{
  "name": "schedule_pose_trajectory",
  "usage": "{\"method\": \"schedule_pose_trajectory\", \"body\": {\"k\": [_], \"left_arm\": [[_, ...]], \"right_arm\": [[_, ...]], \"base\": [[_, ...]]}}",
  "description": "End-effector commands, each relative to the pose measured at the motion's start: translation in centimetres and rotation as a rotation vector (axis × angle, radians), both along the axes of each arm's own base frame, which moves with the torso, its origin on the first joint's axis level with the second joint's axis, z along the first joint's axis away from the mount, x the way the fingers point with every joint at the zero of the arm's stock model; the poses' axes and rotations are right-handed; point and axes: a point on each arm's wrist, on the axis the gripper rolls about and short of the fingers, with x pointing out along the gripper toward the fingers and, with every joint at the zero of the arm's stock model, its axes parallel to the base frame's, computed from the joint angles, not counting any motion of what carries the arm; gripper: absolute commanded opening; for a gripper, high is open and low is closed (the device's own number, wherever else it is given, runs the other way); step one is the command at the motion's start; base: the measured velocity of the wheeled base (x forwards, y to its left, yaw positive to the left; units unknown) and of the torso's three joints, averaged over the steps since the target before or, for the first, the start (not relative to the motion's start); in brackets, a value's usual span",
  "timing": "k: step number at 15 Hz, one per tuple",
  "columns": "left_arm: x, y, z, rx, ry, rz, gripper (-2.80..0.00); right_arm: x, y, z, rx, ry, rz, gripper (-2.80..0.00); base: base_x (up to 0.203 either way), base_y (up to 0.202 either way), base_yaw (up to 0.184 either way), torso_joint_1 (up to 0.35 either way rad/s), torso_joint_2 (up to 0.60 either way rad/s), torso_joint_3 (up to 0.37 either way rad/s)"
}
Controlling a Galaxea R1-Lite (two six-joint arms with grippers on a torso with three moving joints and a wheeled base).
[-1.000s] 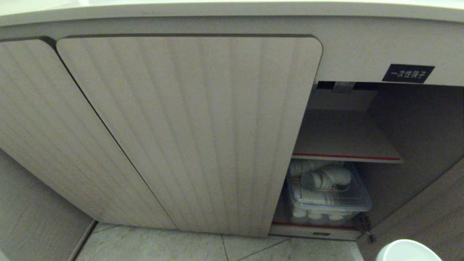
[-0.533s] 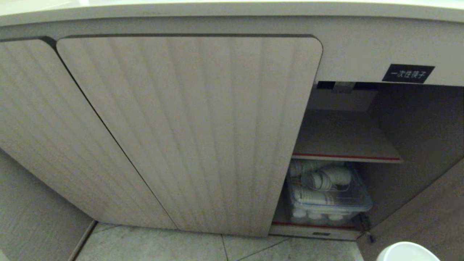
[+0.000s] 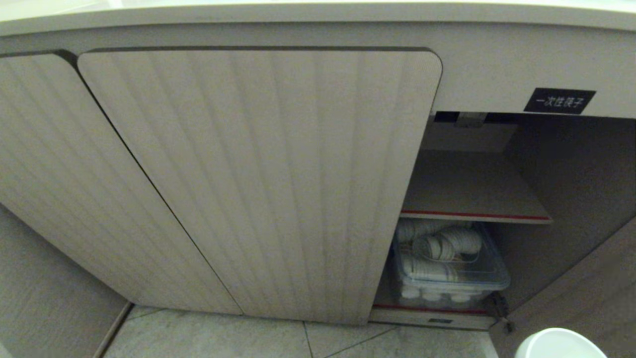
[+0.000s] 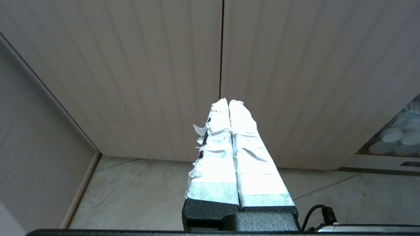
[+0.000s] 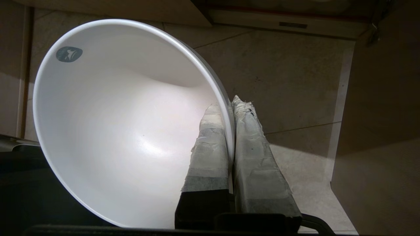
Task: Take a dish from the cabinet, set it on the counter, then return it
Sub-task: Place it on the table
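Hardly anything has moved since the earlier frames: the bowl [image 3: 560,344] at the bottom right corner of our head view dipped slightly and has come back to where it was, and the cupboard has not shifted.

From left to right in the head view we see a closed fluted door [image 3: 54,169], then a second fluted door [image 3: 278,179] that covers most of the cabinet [image 3: 497,64] front, and then the open compartment. That second door hides the left part of the compartment. Inside, a bare shelf [image 3: 472,189] sits above a clear plastic box [image 3: 449,271] packed with white cups, which rests on the cabinet floor. A black label [image 3: 559,101] with white characters is fixed above the opening. The worktop [image 3: 318,12] shows only as a pale edge along the top. Grey floor tiles [image 3: 248,340] lie below.

Our left wrist view shows what the head view does not: the left end effector [image 4: 228,101], its taped fingers pressed together and empty, pointing at the seam between the two closed doors.

Our right wrist view shows the right end effector [image 5: 232,101] clamped on the bowl's rim, one finger inside and one outside. The bowl [image 5: 124,124] is held above the floor tiles in front of the cabinet's base, tilted so that we look into it, with a small grey mark near its rim.
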Motion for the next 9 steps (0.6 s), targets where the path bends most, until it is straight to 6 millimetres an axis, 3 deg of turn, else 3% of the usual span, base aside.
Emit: {"method": "schedule_pose_trajectory", "body": {"k": [1,9], "left_arm": [[-0.01,0.00,0.02,0.000,-0.001,-0.001,-2.80],[0.00,0.00,-0.02,0.000,0.000,-0.001,-2.80]], "right_arm": [[0.03,0.00,-0.12,0.001,0.009,0.001,-2.80],[0.01,-0.08,-0.26,0.006,0.014,-0.016,-2.80]], "base": [[0.000,0.000,0.000,0.000,0.00,0.000],[0.000,0.000,0.000,0.000,0.00,0.000]]}}
